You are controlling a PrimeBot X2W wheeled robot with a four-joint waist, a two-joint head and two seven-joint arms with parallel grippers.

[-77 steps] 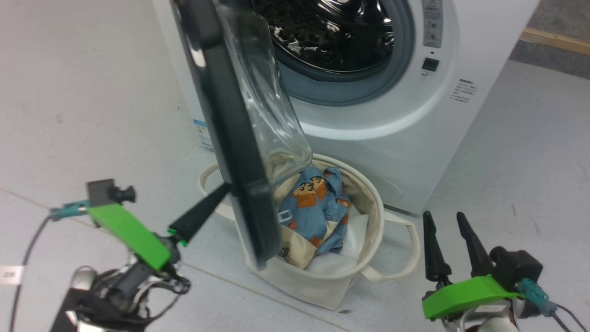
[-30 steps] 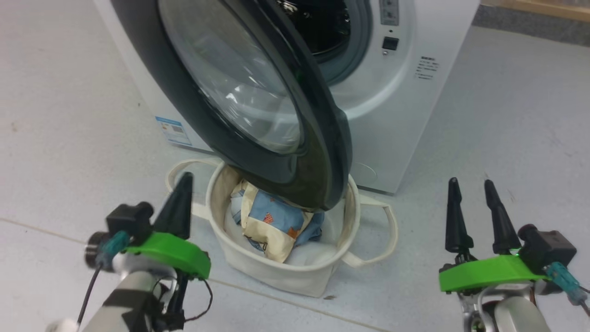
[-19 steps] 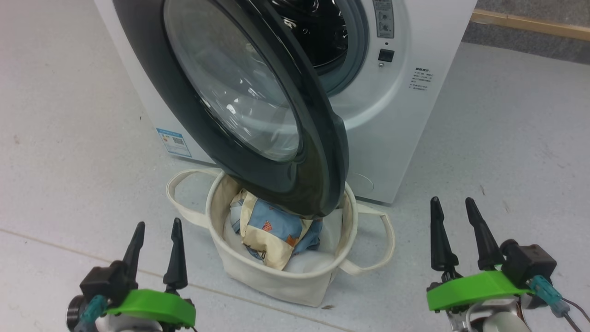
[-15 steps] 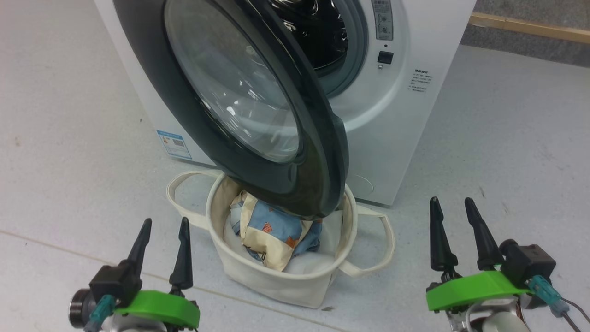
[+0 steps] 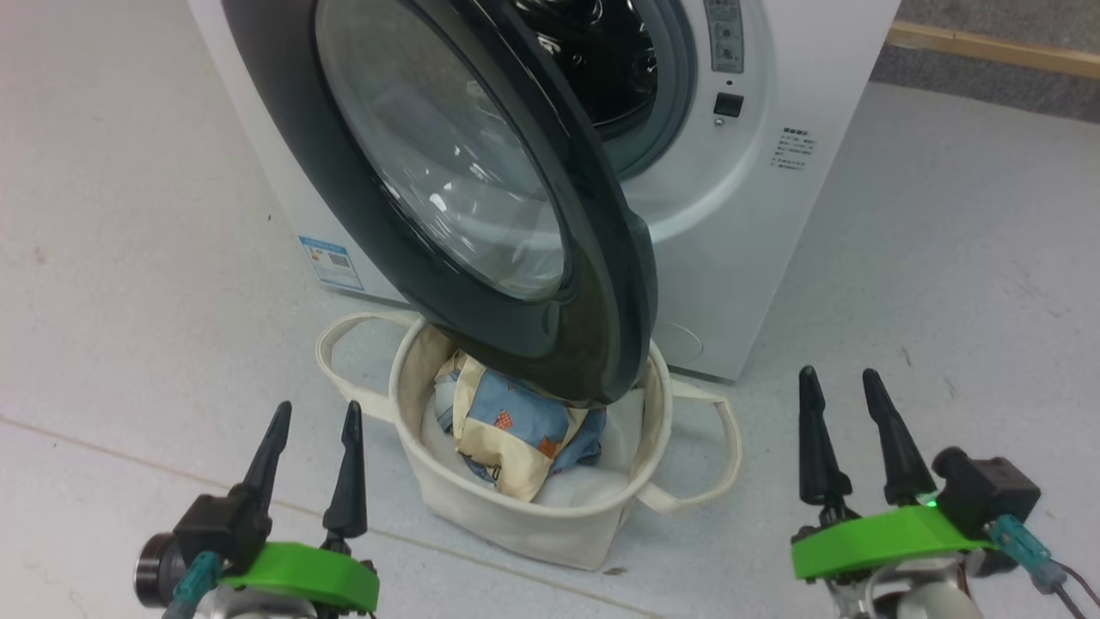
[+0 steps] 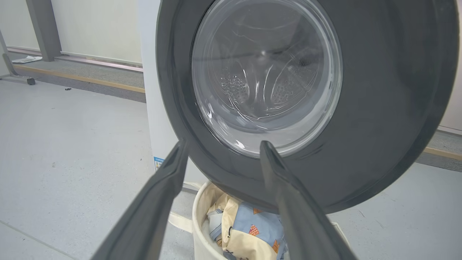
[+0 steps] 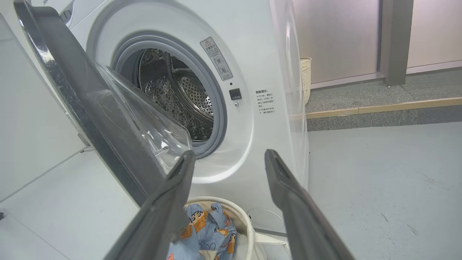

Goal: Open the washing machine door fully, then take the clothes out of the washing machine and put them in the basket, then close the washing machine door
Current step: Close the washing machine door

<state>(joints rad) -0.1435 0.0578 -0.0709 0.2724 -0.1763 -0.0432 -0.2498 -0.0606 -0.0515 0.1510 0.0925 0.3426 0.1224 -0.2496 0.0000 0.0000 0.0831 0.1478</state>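
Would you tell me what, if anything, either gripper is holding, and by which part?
Nothing is held: the left gripper and the right gripper are both open and empty.

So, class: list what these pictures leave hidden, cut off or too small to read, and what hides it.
Drum bottom: head view, behind the door.
Basket far rim, part of the clothes: head view, under the door's lower edge.
Label print: head view, too small to read.
Door's top: cut off by the head view's upper edge.
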